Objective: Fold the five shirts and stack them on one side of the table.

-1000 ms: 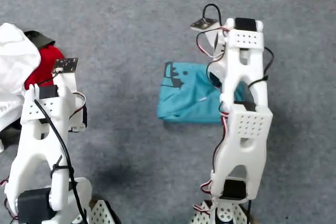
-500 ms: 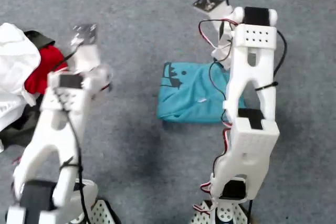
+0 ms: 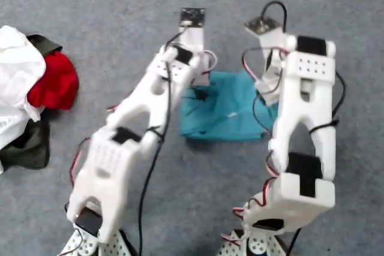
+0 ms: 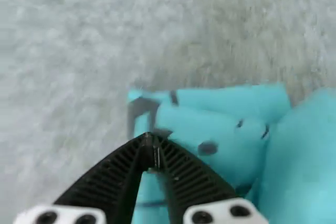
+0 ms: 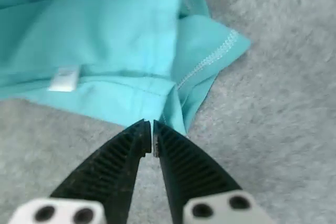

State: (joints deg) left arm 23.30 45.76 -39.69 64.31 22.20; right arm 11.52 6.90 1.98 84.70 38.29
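The folded shirt (image 3: 225, 115) lay near the middle of the desk (image 3: 120, 22), with the heap of unfolded shirts (image 3: 30, 88) well apart at the desk's left edge. The left tool (image 4: 152, 150) sat over the shirt's far left corner, apparently touching it. The right tool (image 5: 148, 135) sat at the shirt's far right edge, just beside a flap (image 5: 210, 56) that stuck out onto the desk.

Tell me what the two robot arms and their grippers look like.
The left arm and right arm are white plastic shells with black motor blocks, panels of small round holes, and red and black cables. Each carries a small circuit board near the wrist. The left gripper and right gripper have black, ribbed, tapered fingers on white mounts with dark screw holes.
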